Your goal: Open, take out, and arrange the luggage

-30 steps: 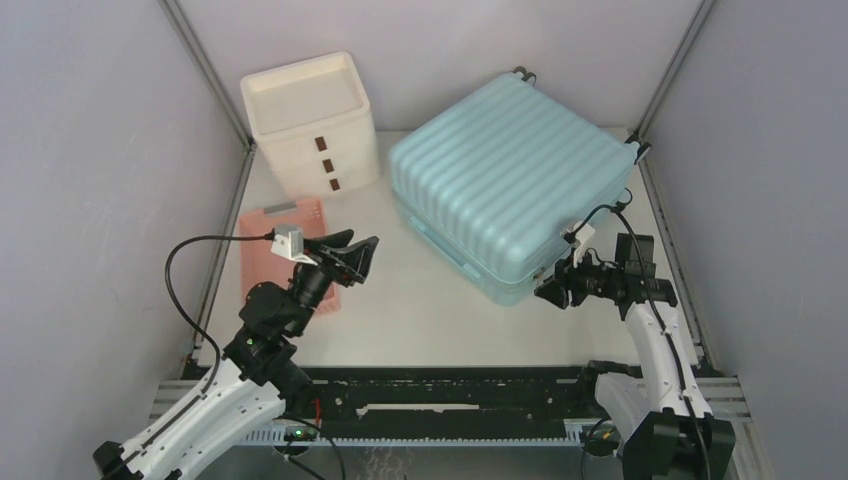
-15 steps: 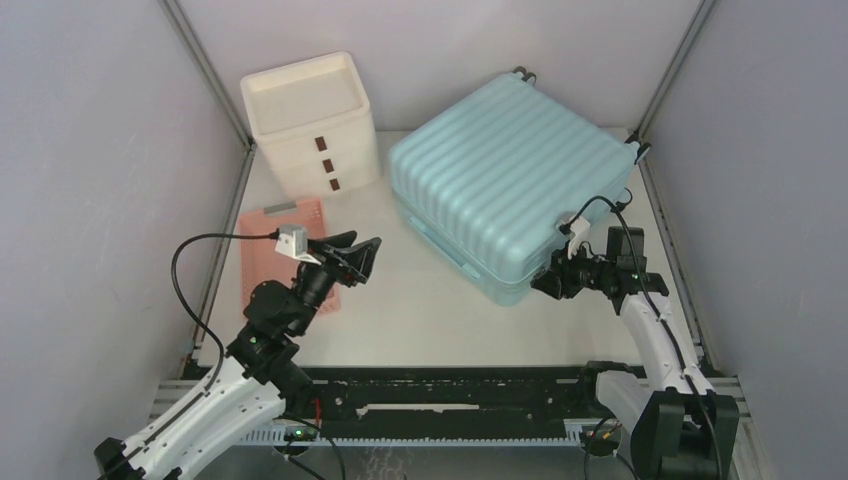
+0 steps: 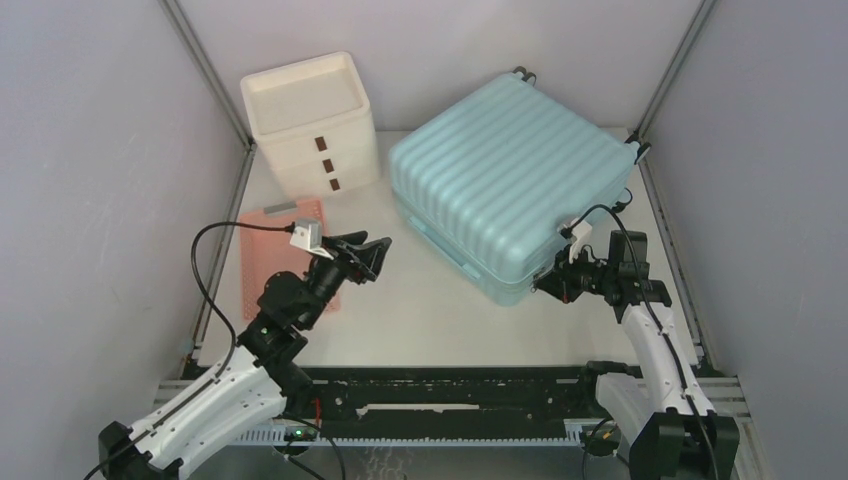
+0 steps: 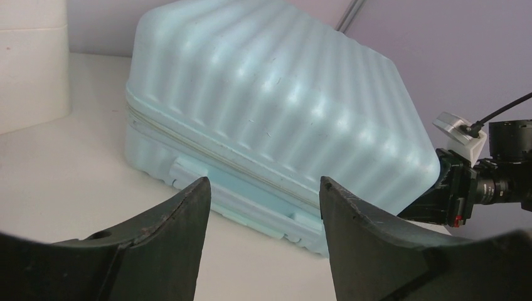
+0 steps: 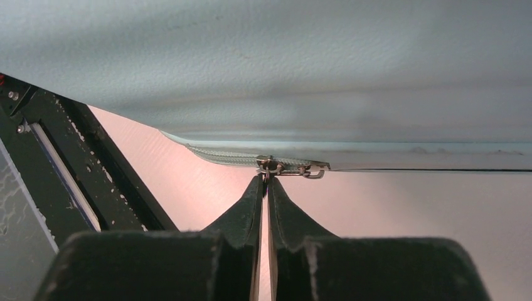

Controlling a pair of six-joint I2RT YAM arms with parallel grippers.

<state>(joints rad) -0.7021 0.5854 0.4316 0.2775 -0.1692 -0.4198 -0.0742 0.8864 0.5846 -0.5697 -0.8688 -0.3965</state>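
Observation:
The luggage [image 3: 510,170] is a pale blue ribbed suitcase lying closed at the back right of the table. In the right wrist view its shell [image 5: 282,63] fills the top, and its zipper line carries two metal pulls [image 5: 312,169]. My right gripper [image 5: 267,180] is at the suitcase's near right corner [image 3: 548,283], its fingertips pinched together on the left zipper pull [image 5: 270,165]. My left gripper [image 3: 368,258] hovers open over the table left of the suitcase, pointing at its front side [image 4: 238,194], with nothing between its fingers [image 4: 188,213].
A white three-drawer box [image 3: 310,120] stands at the back left. A pink plastic basket [image 3: 285,255] lies on the table beside and under the left arm. Grey walls enclose the table on three sides. A black rail [image 3: 450,395] runs along the near edge.
My right gripper has closed on the zipper pull. The left arm has shifted a little to the right, still open.

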